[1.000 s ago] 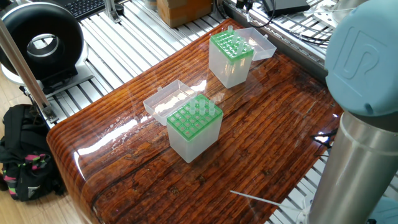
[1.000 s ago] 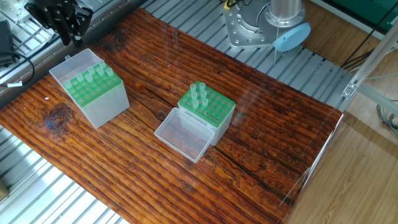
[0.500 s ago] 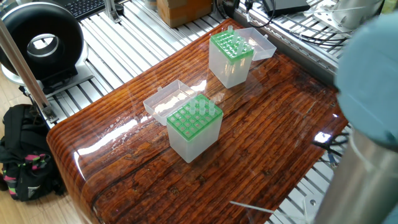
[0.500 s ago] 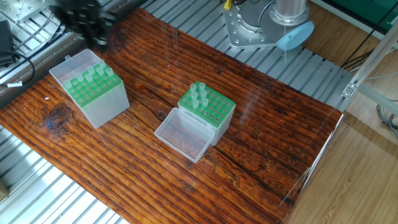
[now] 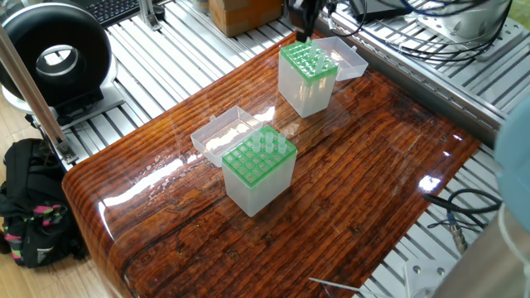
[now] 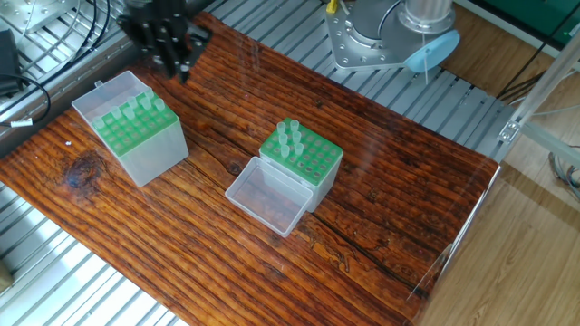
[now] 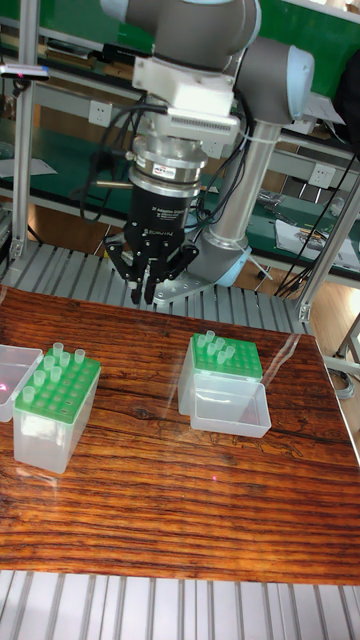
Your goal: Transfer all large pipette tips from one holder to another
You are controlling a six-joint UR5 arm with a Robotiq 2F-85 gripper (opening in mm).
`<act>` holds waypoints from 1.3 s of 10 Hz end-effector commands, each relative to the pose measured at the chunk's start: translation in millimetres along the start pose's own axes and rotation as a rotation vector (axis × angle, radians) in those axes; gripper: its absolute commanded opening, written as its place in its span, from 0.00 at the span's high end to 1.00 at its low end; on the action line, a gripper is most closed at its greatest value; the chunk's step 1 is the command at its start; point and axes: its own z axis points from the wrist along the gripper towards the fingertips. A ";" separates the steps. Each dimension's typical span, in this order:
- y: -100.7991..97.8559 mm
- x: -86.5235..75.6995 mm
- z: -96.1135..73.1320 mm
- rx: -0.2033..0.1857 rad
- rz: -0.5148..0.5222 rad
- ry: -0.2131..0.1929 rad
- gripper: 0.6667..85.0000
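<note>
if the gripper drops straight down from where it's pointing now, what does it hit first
Most likely bare table: the gripper hangs between the two tip boxes, over neither one, though depth is hard to judge.

No readable text, label, brand or number is showing in any view. The band around the wrist above the gripper (image 7: pixel 151 288) in the tall fixed view, near twelve o'clock, is carrying markings too small to read. The boxes are showing no print.

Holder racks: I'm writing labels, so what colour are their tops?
Green, on both holder racks; clearest in the other fixed view.
</note>
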 end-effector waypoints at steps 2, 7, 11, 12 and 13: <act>-2.7 30.8 0.7 0.033 -0.170 0.100 0.74; 81.3 -7.6 21.4 -0.034 -0.063 -0.009 0.64; 166.3 -25.4 60.4 -0.062 0.093 -0.102 0.67; 160.1 -23.5 59.2 -0.027 0.101 -0.090 0.68; 154.5 -19.8 59.2 -0.007 0.092 -0.075 0.72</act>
